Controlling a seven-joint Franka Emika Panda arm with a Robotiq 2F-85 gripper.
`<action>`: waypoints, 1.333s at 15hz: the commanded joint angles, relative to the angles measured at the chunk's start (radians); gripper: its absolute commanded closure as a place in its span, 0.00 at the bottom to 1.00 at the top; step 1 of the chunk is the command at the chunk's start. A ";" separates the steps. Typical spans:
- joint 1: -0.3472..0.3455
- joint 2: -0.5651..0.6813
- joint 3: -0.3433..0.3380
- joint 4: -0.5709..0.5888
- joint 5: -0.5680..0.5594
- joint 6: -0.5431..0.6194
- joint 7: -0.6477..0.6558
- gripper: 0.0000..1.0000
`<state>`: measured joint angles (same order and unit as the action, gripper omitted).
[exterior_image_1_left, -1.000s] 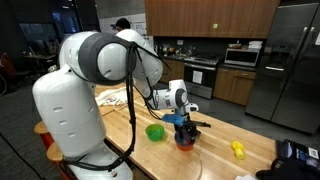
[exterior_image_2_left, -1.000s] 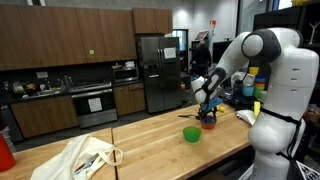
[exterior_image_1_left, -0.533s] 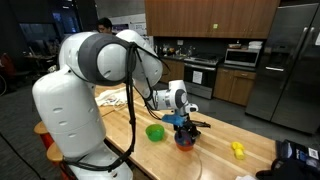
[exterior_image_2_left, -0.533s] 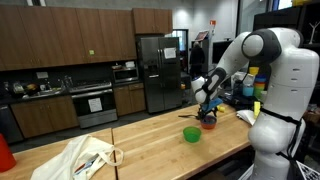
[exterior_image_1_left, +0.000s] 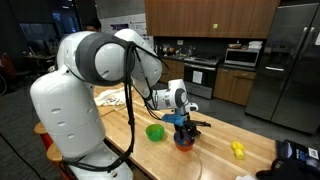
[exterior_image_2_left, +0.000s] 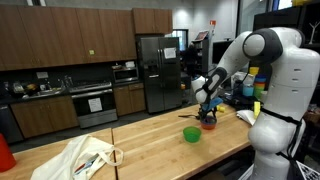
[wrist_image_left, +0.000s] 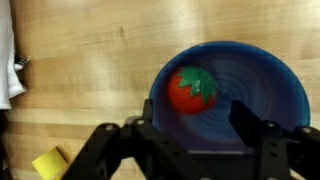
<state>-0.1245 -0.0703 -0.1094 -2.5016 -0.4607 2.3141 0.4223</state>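
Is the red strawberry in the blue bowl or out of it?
In. The wrist view shows the strawberry resting inside the bowl, ringed by its rim.

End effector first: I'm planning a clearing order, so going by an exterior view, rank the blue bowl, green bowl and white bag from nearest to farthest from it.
1. Blue bowl, directly under the end effector.
2. Green bowl, close beside it on the counter.
3. White bag, far off at the counter's other end.
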 joint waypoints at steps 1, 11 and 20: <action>-0.009 -0.025 0.004 -0.021 -0.015 0.014 0.005 0.01; -0.009 -0.034 0.011 -0.058 -0.082 0.041 0.058 0.00; -0.017 -0.091 0.022 -0.147 -0.176 0.106 0.084 0.00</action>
<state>-0.1245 -0.1144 -0.0985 -2.6044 -0.6023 2.3964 0.4874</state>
